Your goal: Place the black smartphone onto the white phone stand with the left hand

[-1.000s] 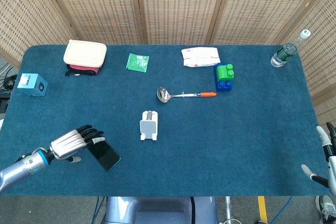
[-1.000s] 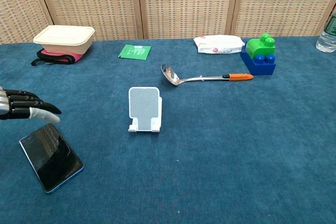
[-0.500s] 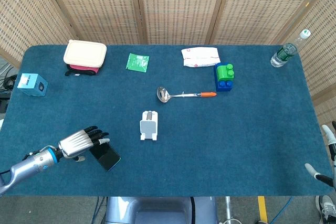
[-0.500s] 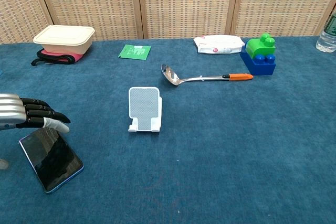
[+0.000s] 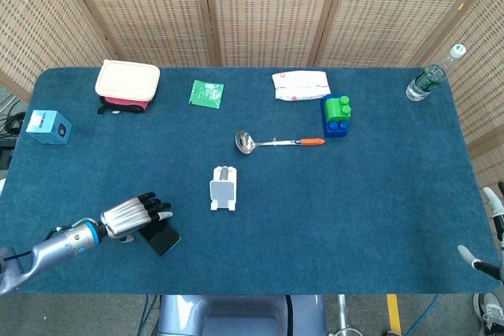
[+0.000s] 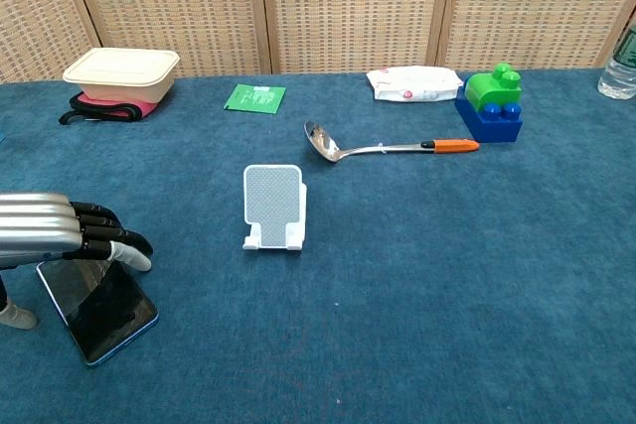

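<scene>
At near left, our left hand (image 6: 70,233) hovers spread over the black smartphone (image 6: 99,307), which lies flat on the table. We should lower squarely and pinch its long edges before carrying it right to the white phone stand (image 6: 273,207).

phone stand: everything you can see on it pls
The white phone stand is a small piece that looks like plastic, standing upright near the middle of the blue table. It has a rounded rectangular back panel with a fine grey mesh texture, tilted slightly back, and a low lip with two small feet at the front. Its cradle holds nothing. Only the table touches it. The black smartphone and left hand are well off to its left.
</scene>
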{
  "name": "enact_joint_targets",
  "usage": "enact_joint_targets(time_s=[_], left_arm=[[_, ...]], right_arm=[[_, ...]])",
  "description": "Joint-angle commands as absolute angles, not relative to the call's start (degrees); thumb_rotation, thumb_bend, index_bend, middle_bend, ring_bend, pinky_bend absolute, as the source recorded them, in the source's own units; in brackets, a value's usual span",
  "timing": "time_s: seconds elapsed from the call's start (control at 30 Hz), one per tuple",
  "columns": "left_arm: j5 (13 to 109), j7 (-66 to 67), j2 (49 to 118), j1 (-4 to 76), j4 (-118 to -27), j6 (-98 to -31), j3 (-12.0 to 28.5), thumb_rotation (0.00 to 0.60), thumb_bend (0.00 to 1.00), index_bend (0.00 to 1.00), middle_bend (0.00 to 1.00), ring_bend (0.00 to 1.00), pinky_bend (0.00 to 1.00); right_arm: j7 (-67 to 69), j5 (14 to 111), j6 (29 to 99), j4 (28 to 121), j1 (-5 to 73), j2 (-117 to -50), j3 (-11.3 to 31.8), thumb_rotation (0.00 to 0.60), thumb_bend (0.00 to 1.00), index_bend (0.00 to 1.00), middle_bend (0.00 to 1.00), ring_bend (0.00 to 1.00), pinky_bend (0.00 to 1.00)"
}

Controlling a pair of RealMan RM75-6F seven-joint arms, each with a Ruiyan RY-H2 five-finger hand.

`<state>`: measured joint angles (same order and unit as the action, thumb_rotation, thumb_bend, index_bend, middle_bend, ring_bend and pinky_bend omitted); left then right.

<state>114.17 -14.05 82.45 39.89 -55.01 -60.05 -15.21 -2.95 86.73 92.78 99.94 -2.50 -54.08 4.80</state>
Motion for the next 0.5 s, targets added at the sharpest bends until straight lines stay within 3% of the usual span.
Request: enact_joint_targets(time_s=[0.03, 0.23, 0.5], left_arm=[[113.2, -13.1, 82.7, 40.0, -55.6, -59.5, -15.2, 0.6, 0.03, 0.22, 0.23, 0.29, 0.24], [112.6, -10.8, 83.7, 38.6, -54.2, -63.9, -14.6, 0.6, 0.19, 0.46, 0.47, 0.54, 0.43], [111.6, -10.8, 82.6, 38.3, -54.2, -67.1, -14.0, 0.6, 0.17, 0.5, 0.49, 0.55, 0.43]], right_arm=[[-2.5, 86.6, 92.8, 99.9, -2.5, -53.9, 4.9, 0.6, 0.0, 0.0, 0.0, 0.0, 0.0], [-1.8, 86.7, 92.8, 99.9, -2.6, -53.7, 4.8, 0.6, 0.0, 0.0, 0.0, 0.0, 0.0], [-1.2, 86.7, 92.9, 100.1, -2.7, -53.4, 4.7, 0.6, 0.0, 0.0, 0.0, 0.0, 0.0]])
